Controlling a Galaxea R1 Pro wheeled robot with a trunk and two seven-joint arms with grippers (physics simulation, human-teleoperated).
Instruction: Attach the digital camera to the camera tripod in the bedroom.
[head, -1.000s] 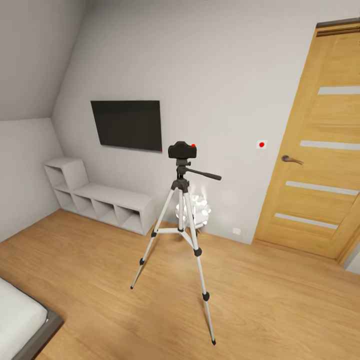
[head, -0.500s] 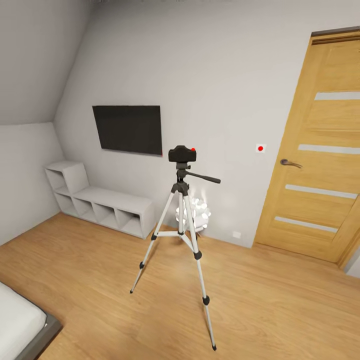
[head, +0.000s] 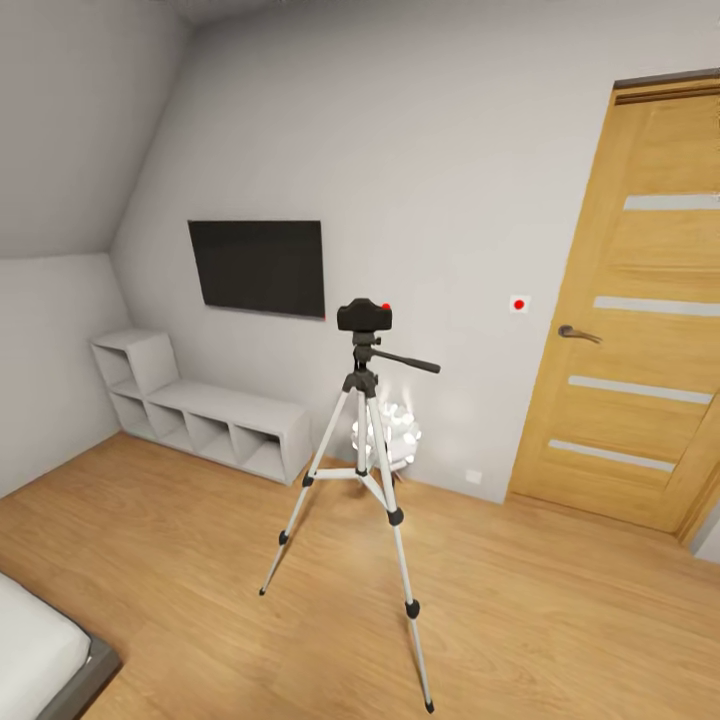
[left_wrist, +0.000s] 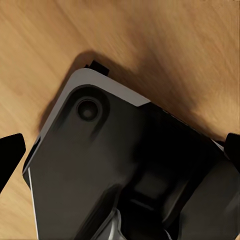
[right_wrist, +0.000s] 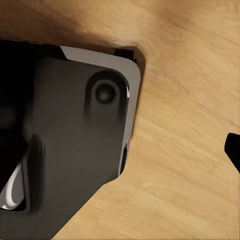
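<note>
The camera (head: 364, 316) sits on top of the tripod (head: 366, 470), which stands on the wood floor (head: 560, 600) at the centre of the head view, its pan handle pointing toward 3 o'clock. From the tripod, the TV (head: 258, 267) hangs on the wall at 10 o'clock, the cube shelf (head: 200, 420) lies at 9 o'clock, the white lamp (head: 392, 432) is just behind the legs, the door (head: 630, 330) is at 3 o'clock and a bed (head: 40, 640) corner at 7 o'clock. In the wrist views, the left gripper (left_wrist: 120, 155) shows dark fingertips (left_wrist: 10, 155) at opposite edges, spread wide and holding nothing, over the robot's dark base (left_wrist: 100, 165); the right gripper's (right_wrist: 233, 150) one visible tip does not let me tell its state.
</note>
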